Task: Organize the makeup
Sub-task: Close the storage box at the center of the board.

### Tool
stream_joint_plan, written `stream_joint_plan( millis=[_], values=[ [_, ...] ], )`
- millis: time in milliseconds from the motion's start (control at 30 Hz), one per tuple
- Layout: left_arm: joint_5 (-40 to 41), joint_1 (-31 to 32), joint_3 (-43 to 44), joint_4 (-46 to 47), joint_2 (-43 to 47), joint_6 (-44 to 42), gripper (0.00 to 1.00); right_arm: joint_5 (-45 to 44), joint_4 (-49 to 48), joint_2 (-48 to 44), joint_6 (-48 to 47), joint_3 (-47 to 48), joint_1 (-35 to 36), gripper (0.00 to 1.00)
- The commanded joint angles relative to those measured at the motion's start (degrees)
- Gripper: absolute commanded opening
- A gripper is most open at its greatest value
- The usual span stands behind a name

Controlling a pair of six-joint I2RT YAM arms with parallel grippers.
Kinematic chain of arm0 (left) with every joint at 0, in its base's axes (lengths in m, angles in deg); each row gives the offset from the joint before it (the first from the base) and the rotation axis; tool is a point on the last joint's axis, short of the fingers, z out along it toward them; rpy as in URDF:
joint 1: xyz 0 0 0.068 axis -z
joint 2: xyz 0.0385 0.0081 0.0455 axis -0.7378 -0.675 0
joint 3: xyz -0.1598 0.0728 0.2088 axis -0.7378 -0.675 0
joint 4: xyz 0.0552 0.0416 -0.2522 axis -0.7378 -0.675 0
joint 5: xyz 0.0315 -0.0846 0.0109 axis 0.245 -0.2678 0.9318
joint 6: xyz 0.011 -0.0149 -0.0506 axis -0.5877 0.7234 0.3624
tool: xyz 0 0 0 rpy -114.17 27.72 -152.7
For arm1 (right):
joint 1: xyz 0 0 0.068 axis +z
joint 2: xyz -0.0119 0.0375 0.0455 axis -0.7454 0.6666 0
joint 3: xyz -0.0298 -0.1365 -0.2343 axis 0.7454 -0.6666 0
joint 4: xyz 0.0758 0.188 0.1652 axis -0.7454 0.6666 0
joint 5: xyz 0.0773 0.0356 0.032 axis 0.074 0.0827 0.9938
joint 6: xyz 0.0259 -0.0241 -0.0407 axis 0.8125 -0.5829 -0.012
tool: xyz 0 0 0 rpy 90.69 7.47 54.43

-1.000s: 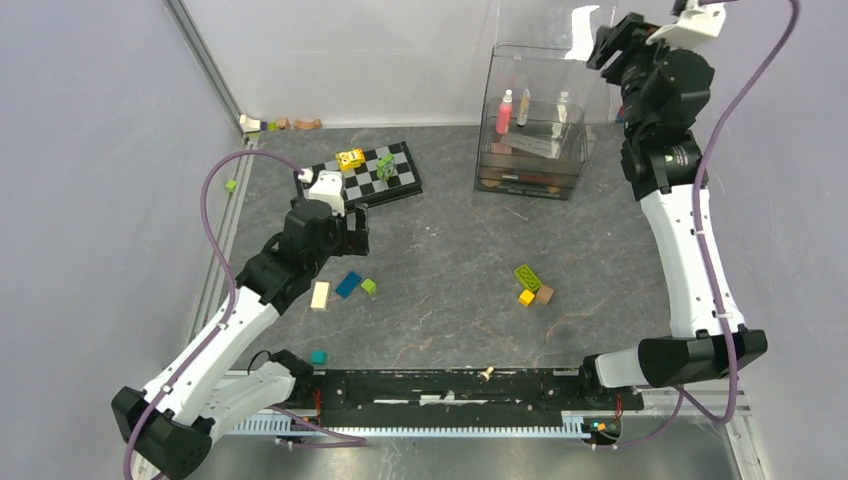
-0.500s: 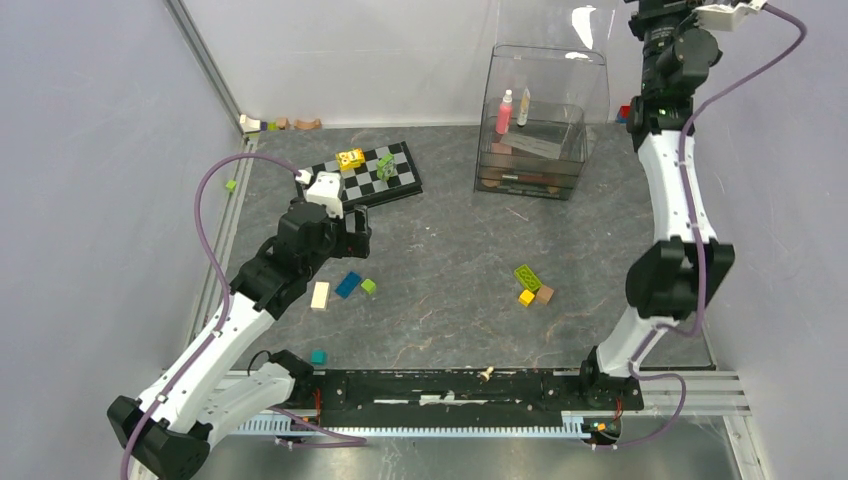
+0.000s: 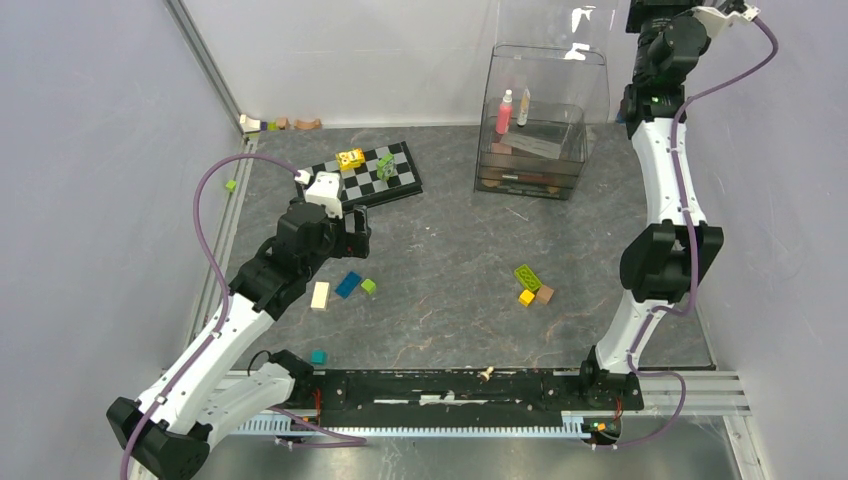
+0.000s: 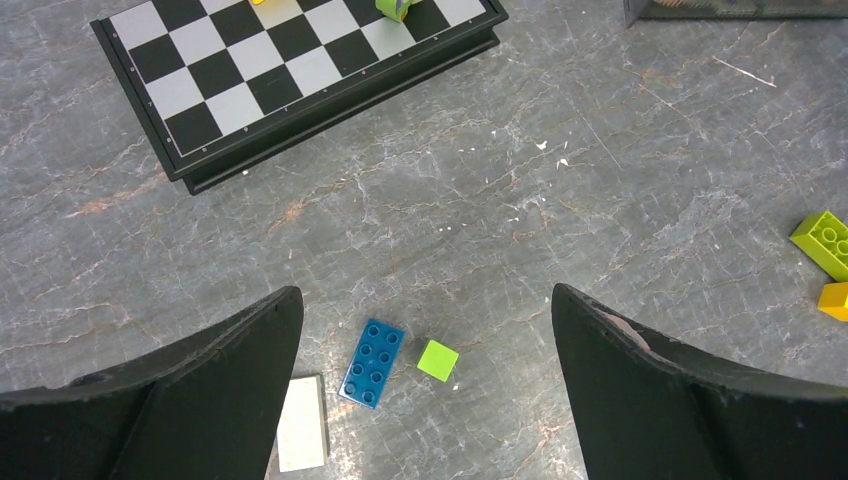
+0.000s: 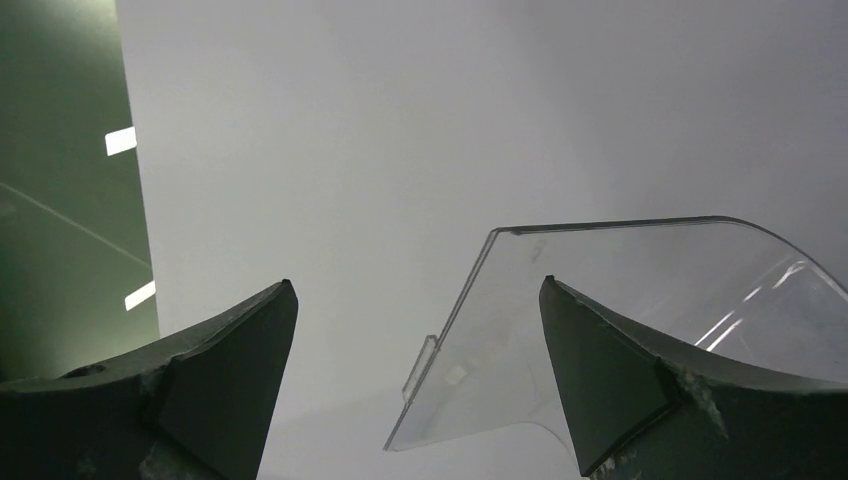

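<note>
While the 2 end effectors (image 4: 425,290) (image 5: 417,282) gape empty, toy blocks (image 3: 348,285) dot the grey tabletop (image 3: 450,250).

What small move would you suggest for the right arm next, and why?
Probably bring the right gripper, open and empty beside the raised lid, toward that lid, so as to close the clear organizer.

A wide bare lane of desk (image 3: 450,240) runs through the frame's centre, between the chessboard (image 3: 365,172) at upper left and the clear organizer (image 3: 535,140) at upper right. Under the spread left pincer (image 4: 425,292), a blue block (image 4: 372,362) and a green cube (image 4: 437,359) lie in the way. A block cluster (image 3: 532,284) sits right of centre. The organizer's raised lid (image 5: 620,330) stands ahead of the wide-spread right pincer (image 5: 415,283).
</note>
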State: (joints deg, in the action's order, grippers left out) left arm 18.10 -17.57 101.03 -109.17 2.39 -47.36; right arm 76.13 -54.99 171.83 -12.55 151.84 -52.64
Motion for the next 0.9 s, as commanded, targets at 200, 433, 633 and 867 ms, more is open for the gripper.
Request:
stream_joint_plan(
  millis=[200,433,633,867],
  values=[
    [1.3,-0.1,0.1,0.9,1.0,-1.7,1.00,-9.8,9.4,1.7,7.8,6.2,1.0,0.98],
    [1.6,-0.1,0.1,0.7,1.1,-1.7,1.00,-9.9,12.1,5.6,9.9,10.2,1.7,0.98],
    [1.7,-0.2,0.2,0.7,1.2,-1.7,1.00,-11.0,12.9,7.3,10.5,10.4,2.3,0.98],
    [1.6,-0.2,0.1,0.7,1.1,-1.7,1.00,-11.2,13.6,7.5,9.8,9.9,2.7,0.98]
  ],
)
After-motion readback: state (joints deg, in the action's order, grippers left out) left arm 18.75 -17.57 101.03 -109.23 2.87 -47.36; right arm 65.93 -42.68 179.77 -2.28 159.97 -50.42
